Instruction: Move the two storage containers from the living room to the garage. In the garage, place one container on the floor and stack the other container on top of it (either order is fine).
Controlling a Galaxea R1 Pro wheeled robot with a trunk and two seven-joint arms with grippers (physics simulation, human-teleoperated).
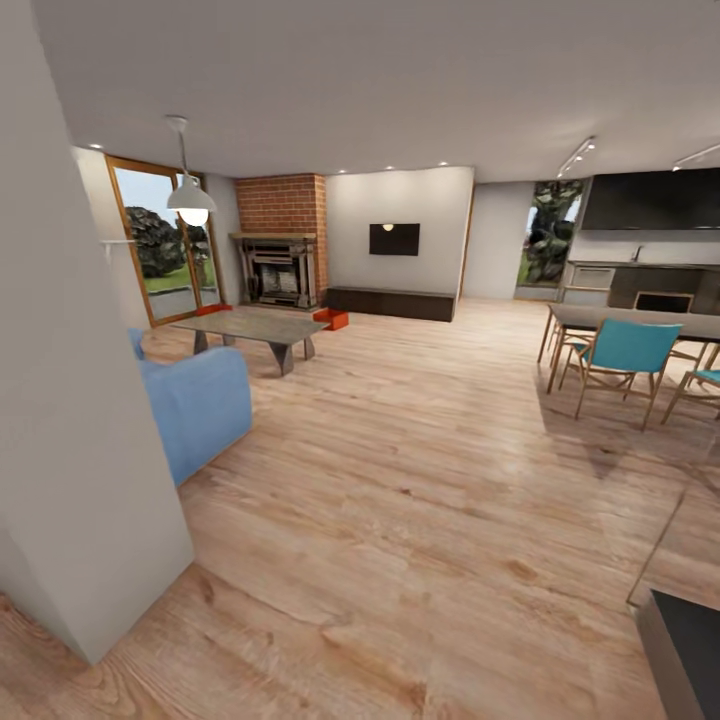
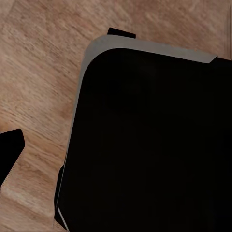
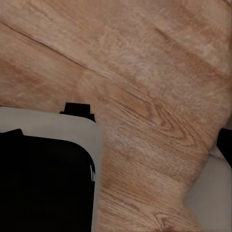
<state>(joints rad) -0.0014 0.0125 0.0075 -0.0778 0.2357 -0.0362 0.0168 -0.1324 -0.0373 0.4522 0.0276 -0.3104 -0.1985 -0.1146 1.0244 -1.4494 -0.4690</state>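
Where the living room's wood floor (image 1: pixel 420 480) reaches the brick fireplace (image 1: pixel 283 240), two orange-red storage containers are seen: one (image 1: pixel 332 319) beside the low coffee table (image 1: pixel 262 328), one (image 1: pixel 213 310) partly hidden behind it. A blue sofa (image 1: pixel 195 405) and wall corner (image 1: pixel 70 420) stand between. Gripper states cannot be told; no writing is readable

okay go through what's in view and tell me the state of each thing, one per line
Storage container: on the wood floor right of the fireplace, upright, untouched.
Second storage container: on the floor by the glass doors, partly hidden behind the coffee table.
Pendant lamp: lit.
Wall screen: dark.
Teal chair: upright at the dining table.
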